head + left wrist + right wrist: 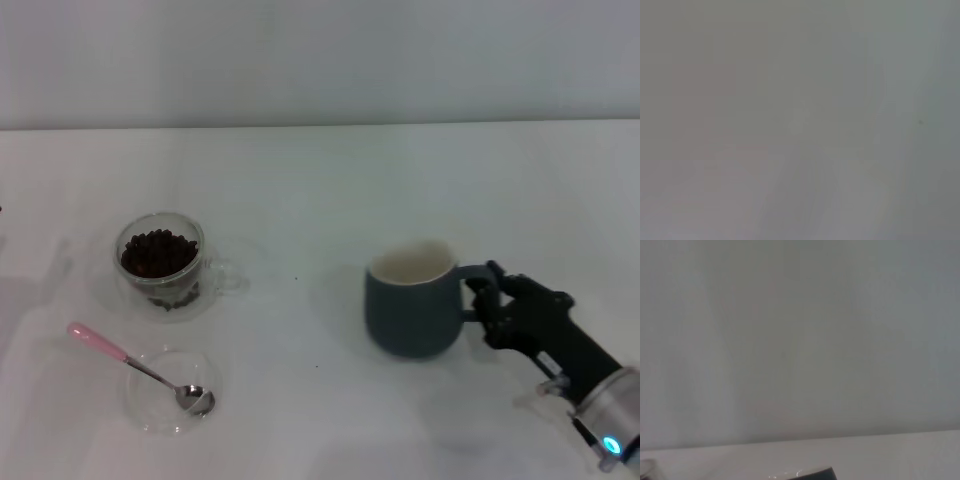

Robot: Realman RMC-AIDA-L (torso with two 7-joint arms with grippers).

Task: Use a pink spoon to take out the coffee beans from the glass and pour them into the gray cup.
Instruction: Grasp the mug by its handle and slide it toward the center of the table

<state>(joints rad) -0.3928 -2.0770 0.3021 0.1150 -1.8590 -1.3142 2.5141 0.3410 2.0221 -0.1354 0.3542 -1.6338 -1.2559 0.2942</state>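
Observation:
The glass [163,262] stands at the left of the white table with a heap of dark coffee beans [157,252] in it. The pink spoon [140,368] lies nearer me, its metal bowl resting in a flat clear dish [172,390] and its pink handle pointing to the far left. The gray cup [408,300] stands right of centre, its cream inside showing no beans. My right gripper [487,297] is at the cup's right side, shut on its loop handle. A sliver of the cup's rim [812,473] shows in the right wrist view. My left gripper is out of view.
The white table [320,200] reaches back to a pale wall. A bare stretch of table separates the glass from the gray cup. The left wrist view shows only a blank grey surface.

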